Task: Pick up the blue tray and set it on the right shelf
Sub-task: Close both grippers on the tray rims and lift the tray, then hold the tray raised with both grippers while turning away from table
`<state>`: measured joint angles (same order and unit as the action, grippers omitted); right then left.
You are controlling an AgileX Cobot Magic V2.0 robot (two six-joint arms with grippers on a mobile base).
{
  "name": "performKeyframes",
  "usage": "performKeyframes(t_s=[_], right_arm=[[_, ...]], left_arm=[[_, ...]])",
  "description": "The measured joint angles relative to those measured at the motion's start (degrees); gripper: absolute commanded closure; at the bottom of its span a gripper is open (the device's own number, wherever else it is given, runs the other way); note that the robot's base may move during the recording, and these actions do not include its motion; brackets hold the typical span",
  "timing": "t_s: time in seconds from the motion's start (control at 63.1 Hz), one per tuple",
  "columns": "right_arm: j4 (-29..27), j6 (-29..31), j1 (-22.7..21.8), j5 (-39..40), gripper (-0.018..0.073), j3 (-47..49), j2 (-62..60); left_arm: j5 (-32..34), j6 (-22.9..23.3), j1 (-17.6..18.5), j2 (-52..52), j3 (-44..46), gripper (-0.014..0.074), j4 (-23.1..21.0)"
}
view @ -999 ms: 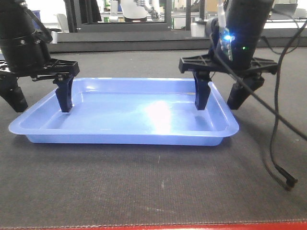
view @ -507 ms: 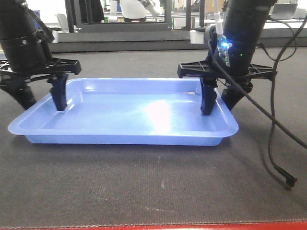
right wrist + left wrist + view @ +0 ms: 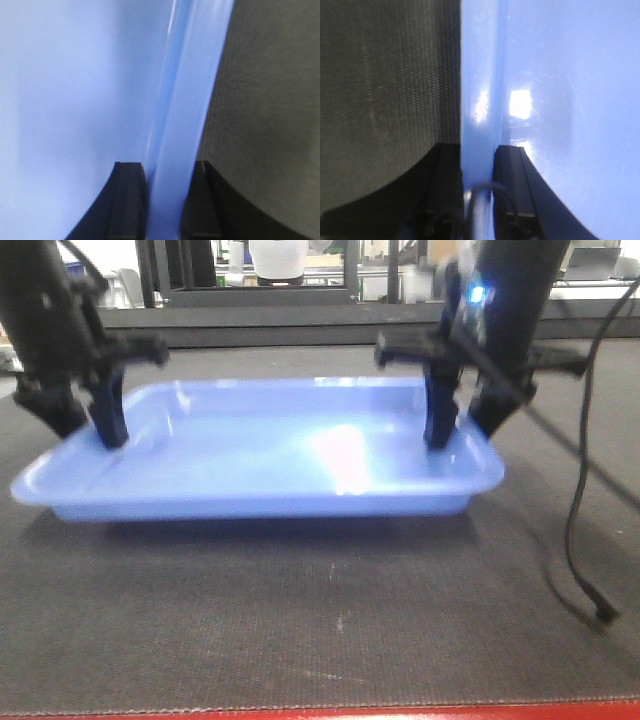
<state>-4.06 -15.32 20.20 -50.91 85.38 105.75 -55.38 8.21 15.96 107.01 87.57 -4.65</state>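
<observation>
Blue tray (image 3: 260,455), held at both short ends over the dark mat (image 3: 330,610); the front view is read from the red table edge (image 3: 400,712) outward.

Nearest lies the bare mat, with a loose cable (image 3: 582,540) trailing at the right. Next comes the tray's long near rim. A dark shadow band under it suggests, as a judgement, that the tray is just clear of the mat and roughly level.

The long axis runs left to right, straight across between the two arms. The left gripper (image 3: 85,430) straddles the left short rim and the right gripper (image 3: 465,430) the right one. Each has one finger inside the basin and one outside, and both wrist views show the rim wall pinched tight between the black pads. Neither arm is the nearer, since each is already in contact.

The tray holds nothing (only a glare patch and the two inner fingertips sit within it).

The coming move probably depends on lifting both ends together, keeping the axis level so the glossy rim does not slip. Farthest back, a grey band and dark frames are blurred, and the right shelf cannot be picked out with certainty.
</observation>
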Motion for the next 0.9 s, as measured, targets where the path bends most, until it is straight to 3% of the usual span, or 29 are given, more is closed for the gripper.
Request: performKeyframes(t_s=[0.159,0.476,0.903], right_arm=[[2.27,-1.67,0.10,-3.32,0.0501,0.24,-6.83],[4.95,-2.20,1.33,-10.90,0.0501,0.24,-19.95],[5.34,-3.27,1.41,-14.90,0.0501,0.24,-25.87]], left_arm=[[-3.13,0.25,0.43,-7.60,0.41,0.0638,-0.10],[-11.07,4.62,4.72,-19.65,1.45,0.0638,1.10],[-15.76,7.03,10.24,-22.51,8.30,0.0638,6.01]])
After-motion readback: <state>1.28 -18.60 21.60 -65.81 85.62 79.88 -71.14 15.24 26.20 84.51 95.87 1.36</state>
